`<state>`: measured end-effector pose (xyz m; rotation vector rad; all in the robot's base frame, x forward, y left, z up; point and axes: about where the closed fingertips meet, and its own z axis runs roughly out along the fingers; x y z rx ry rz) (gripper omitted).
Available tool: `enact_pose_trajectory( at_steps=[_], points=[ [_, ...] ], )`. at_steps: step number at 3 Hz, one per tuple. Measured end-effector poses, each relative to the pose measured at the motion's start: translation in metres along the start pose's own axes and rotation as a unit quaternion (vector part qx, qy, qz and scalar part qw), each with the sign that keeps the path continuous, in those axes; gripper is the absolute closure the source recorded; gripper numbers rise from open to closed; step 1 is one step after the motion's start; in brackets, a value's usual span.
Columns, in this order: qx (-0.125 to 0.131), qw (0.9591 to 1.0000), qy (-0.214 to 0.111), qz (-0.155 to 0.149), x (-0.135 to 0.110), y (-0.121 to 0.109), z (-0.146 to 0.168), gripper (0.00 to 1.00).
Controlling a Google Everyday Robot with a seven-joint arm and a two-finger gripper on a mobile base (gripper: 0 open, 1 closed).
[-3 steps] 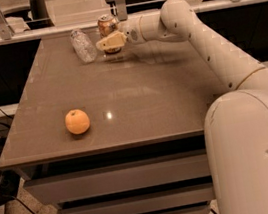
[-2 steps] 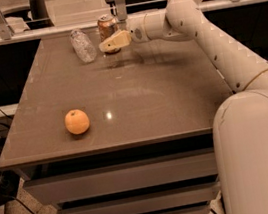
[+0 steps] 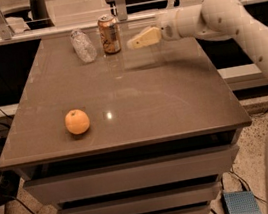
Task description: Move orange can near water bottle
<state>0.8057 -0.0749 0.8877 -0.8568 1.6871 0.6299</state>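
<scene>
The orange can stands upright near the table's far edge. The water bottle, clear and crinkled, lies on its side just left of the can, a small gap between them. My gripper, with pale yellow fingers pointing left, hovers just above the table a short way right of the can. It does not touch the can. It is open and holds nothing.
A round orange fruit sits on the near left of the brown table. A glass partition and rail run behind the table's far edge. Drawers sit below the tabletop.
The gripper has drawn back to the right, away from the can. The can stays standing beside the bottle. The view of the table is unchanged.
</scene>
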Motion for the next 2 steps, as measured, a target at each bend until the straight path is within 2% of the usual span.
enact_pose_trajectory(
  at_steps=[1, 2],
  points=[
    [0.053, 0.9986, -0.001, -0.001, 0.0077, -0.0244, -0.0601, 0.00],
    [0.061, 0.9981, 0.000, 0.001, 0.0110, -0.0293, -0.0696, 0.00]
  ],
)
